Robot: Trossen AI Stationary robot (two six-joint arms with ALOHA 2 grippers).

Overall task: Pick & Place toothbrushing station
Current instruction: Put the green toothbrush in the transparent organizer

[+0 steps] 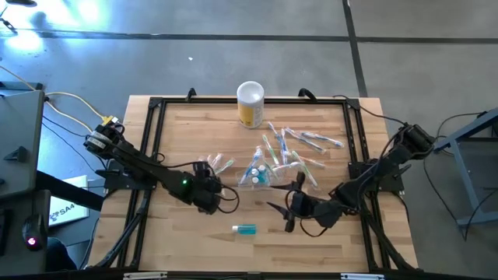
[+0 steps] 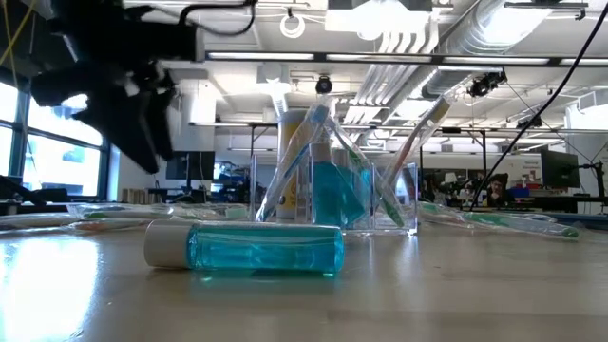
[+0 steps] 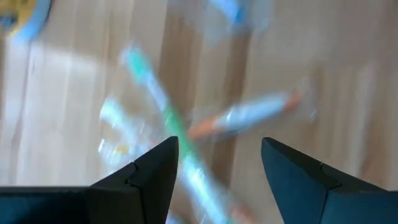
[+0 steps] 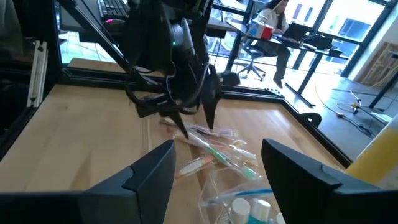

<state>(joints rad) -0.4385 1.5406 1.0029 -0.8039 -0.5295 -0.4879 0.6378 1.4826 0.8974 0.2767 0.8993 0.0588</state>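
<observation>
My left gripper (image 1: 208, 185) hangs open over two or three wrapped toothbrushes (image 1: 218, 163) lying flat left of the table's centre. In its wrist view a green one (image 3: 163, 112) and an orange one (image 3: 249, 115) lie crossed below its fingers. My right gripper (image 1: 291, 205) stands open and lifted, near the front right, touching nothing. A clear plastic box (image 1: 259, 173) holding teal bottles and toothbrushes stands mid-table. One teal bottle with a white cap (image 1: 243, 229) lies on its side near the front edge. Several more toothbrushes (image 1: 299, 144) are scattered behind the box.
A yellow-and-white cup (image 1: 250, 103) stands at the table's far edge. A black frame (image 1: 152, 140) runs around the wooden top. Bare wood lies at the front left and front right. People and desks show in the room beyond.
</observation>
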